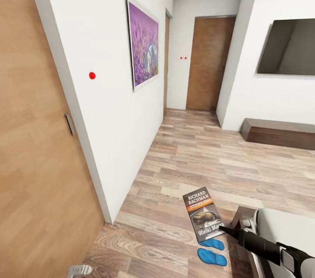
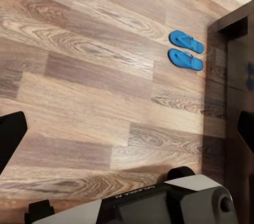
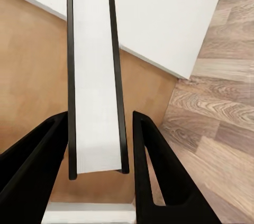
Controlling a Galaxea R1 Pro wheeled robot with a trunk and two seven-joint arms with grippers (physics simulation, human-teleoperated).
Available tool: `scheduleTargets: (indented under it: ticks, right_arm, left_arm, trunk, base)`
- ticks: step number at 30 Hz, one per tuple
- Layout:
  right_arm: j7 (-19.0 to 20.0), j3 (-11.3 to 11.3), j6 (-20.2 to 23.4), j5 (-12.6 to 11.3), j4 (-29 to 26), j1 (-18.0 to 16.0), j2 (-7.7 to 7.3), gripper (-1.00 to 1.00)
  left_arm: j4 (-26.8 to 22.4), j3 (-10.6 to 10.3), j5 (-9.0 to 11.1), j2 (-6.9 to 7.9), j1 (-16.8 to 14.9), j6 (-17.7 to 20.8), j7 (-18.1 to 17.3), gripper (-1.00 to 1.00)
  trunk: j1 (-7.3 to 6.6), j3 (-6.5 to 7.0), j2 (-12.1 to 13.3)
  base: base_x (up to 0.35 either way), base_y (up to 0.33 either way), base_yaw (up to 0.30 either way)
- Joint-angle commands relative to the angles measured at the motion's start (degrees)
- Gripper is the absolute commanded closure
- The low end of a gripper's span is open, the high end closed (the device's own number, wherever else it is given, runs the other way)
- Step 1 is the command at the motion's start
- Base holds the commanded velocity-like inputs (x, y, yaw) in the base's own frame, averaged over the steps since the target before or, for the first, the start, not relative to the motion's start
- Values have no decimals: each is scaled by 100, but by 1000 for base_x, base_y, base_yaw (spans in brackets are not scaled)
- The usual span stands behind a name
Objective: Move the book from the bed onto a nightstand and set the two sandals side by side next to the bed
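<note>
Currently the right claw [image 3: 124, 174] is clenched on the book [image 1: 203, 215], its black fingers [image 3: 156, 171] pinching the thin edge and holding it aloft over the wood floor [image 1: 188, 155] beside the bed's corner [image 1: 284, 221]. Carrying it level and slowly toward a nightstand should keep it from slipping. Below, both blue sandals [image 2: 186, 50] lie side by side near the bed; the left claw's state cannot be told.

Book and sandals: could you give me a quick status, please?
Right gripper shut on book, held above floor. Left gripper's state unclear. Both sandals side by side on floor beside bed. Nothing in the way.
</note>
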Motion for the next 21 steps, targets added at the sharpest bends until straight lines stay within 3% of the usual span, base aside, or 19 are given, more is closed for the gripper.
scheduleTargets:
  ticks: [1, 7, 21]
  right_arm:
    - [31, 12, 56, -59, 13, -9, 3, 100]
    - [33, 12, 57, -59, 13, -9, 1, 100]
    - [33, 12, 57, -59, 13, -9, 1, 100]
  left_arm:
    - [6, 40, -61, 1, -7, -36, -6, -100]
    - [6, 40, -62, 1, -7, -36, -6, -100]
    - [6, 40, -62, 1, -7, -36, -6, -100]
  trunk:
    - [4, -13, -14]
    - [4, -13, -14]
    - [4, -13, -14]
  base:
    - [0, 0, 290]
    - [73, 0, 152]
    - [300, 26, 6]
